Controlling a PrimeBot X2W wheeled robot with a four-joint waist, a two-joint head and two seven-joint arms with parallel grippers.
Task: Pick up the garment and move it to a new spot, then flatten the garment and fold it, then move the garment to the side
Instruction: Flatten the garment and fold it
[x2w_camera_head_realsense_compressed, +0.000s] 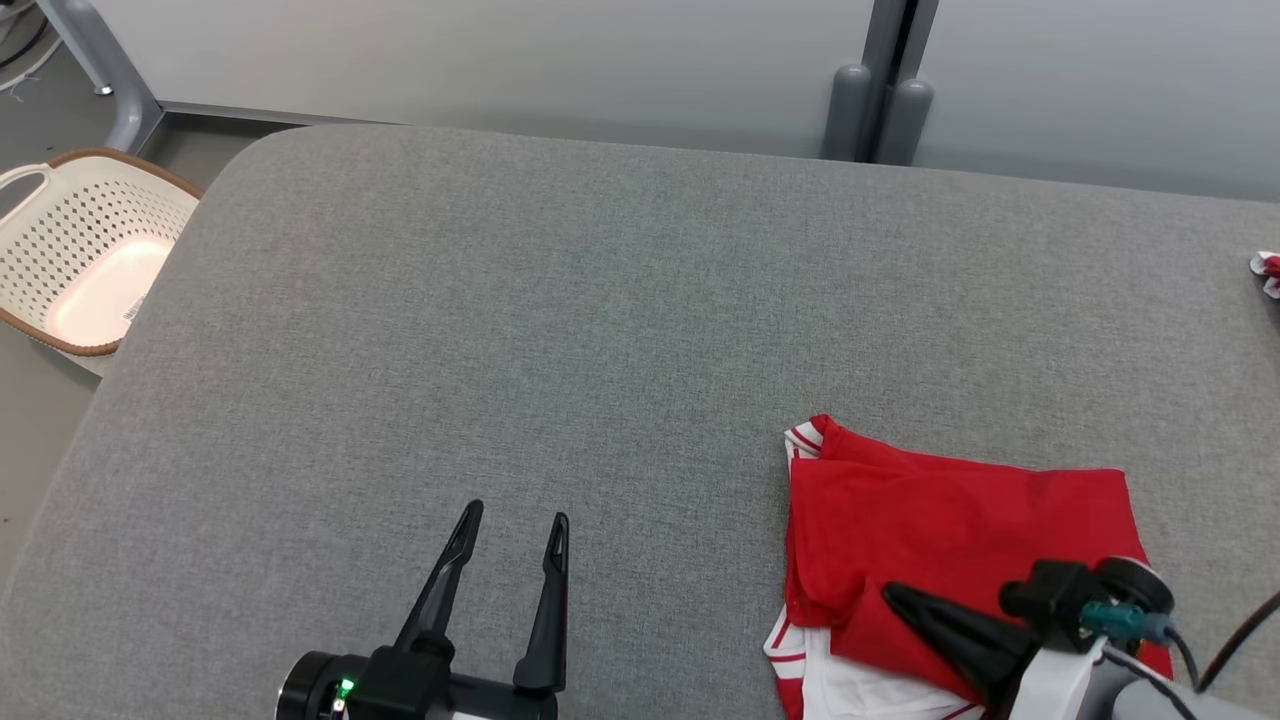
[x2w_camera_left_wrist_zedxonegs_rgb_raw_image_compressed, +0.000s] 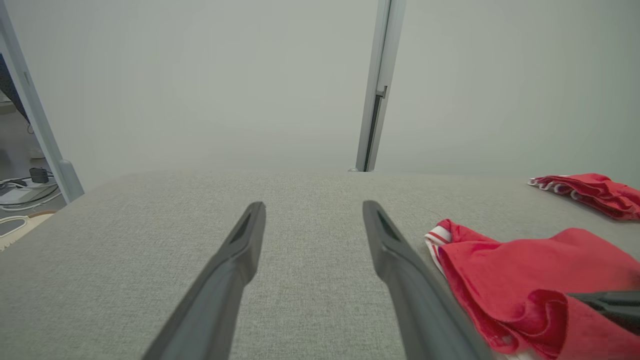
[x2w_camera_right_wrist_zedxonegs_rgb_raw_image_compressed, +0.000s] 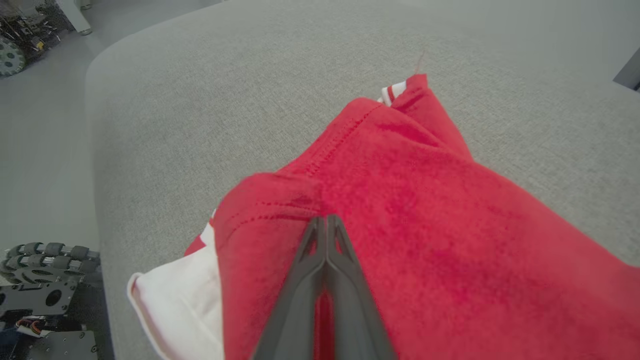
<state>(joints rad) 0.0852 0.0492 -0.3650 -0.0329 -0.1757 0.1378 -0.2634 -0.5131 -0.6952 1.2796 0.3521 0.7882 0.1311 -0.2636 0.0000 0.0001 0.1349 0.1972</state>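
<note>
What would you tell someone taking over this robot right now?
Left gripper: open, over bare table.
Right gripper: shut, tips on the red garment; a pinch can't be confirmed.
Garment: roughly folded, near the table's right front.
Done: the fold, it seems. Left: moving it aside.

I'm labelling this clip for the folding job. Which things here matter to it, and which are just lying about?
In the job: red garment, folded, on the grey table; right pincer, shut on it; left pincer, open and empty.
Lying about: white basket beside the table; second red cloth near the table's edge.
</note>
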